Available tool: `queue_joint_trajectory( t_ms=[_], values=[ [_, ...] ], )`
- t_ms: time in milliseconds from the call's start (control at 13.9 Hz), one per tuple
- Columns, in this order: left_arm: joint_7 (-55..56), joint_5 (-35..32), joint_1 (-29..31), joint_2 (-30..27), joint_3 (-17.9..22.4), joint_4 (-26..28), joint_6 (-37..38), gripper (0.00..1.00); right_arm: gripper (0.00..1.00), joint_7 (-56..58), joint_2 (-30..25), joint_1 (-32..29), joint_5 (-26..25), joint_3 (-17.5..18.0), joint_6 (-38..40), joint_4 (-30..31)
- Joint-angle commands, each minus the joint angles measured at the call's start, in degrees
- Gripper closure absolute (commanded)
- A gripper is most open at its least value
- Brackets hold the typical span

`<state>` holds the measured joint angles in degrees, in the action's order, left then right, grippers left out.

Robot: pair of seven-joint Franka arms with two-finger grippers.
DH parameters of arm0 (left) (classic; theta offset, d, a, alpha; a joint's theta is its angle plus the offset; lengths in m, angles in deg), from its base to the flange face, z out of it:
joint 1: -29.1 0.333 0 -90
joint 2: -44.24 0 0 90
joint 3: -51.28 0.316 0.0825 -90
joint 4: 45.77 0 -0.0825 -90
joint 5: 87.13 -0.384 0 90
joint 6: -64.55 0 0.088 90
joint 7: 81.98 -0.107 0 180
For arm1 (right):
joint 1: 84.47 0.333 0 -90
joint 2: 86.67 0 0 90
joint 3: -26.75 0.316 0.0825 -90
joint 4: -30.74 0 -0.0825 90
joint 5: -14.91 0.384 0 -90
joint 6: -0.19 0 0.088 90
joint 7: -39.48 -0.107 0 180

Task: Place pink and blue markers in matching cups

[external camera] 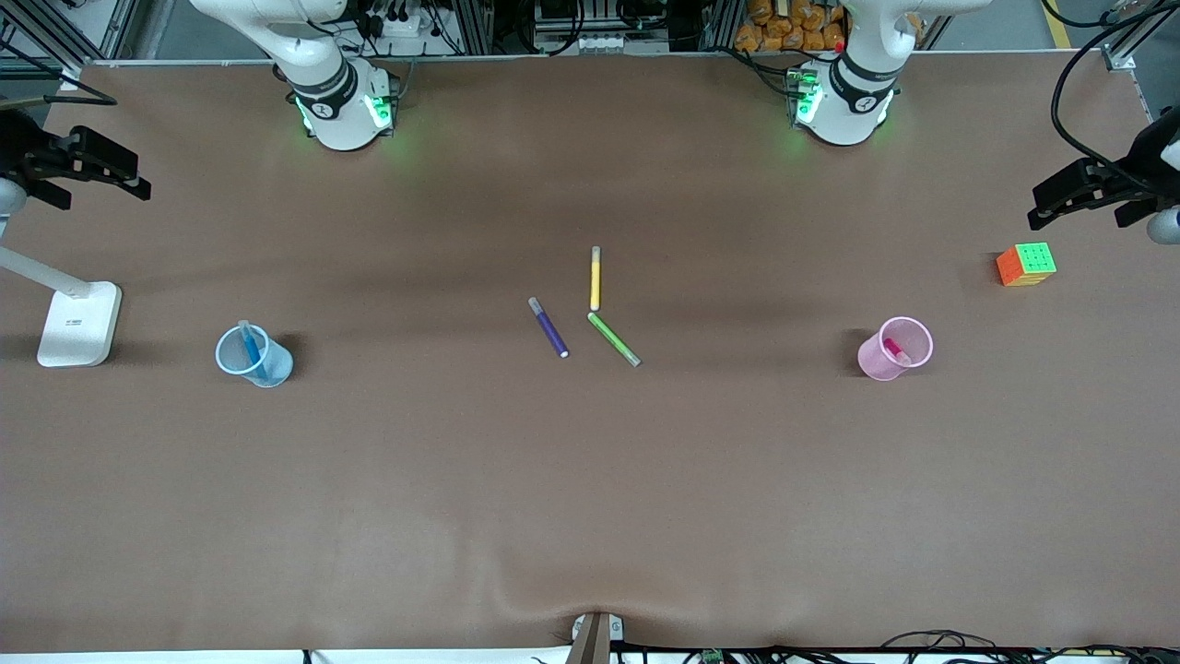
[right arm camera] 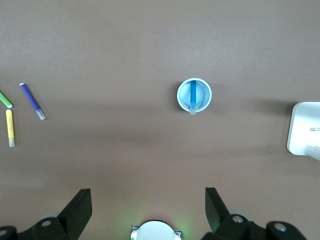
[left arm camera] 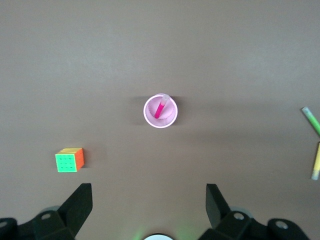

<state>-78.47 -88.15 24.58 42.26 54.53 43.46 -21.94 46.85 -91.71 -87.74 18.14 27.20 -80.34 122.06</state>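
Observation:
The blue marker [external camera: 250, 347] stands inside the light blue cup [external camera: 277, 367] toward the right arm's end of the table; both show in the right wrist view, marker [right arm camera: 193, 95] in cup [right arm camera: 182, 95]. The pink marker [external camera: 894, 349] stands inside the pale pink cup [external camera: 871, 358] toward the left arm's end; the left wrist view shows this marker [left arm camera: 159, 108] in its cup [left arm camera: 148, 113]. My right gripper [right arm camera: 148, 200] is open and empty, high over the table edge near the blue cup. My left gripper [left arm camera: 149, 200] is open and empty, high near the pink cup.
A purple pen [external camera: 548, 327], a yellow pen [external camera: 595, 278] and a green pen [external camera: 614, 339] lie at the table's middle. A colour cube [external camera: 1026, 264] sits beside the pink cup, farther from the front camera. A white stand [external camera: 80, 323] is by the blue cup.

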Motion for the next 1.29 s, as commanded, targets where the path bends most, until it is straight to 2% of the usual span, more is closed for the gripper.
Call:
queue_joint_trajectory(
  t_ms=[0, 1220],
  values=[
    [1.23, 1.11, 0.3, -0.57, 0.0, 0.43, 0.27, 0.0, 0.0, -0.17, 0.2, -0.5, -1.03, 0.6, -1.03, -0.27],
    [0.79, 0.5, 0.39, 0.4, 0.17, -0.98, 0.98, 0.0, 0.0, 0.01, 0.38, -0.68, -1.03, 0.6, -2.26, 0.17]
  ],
)
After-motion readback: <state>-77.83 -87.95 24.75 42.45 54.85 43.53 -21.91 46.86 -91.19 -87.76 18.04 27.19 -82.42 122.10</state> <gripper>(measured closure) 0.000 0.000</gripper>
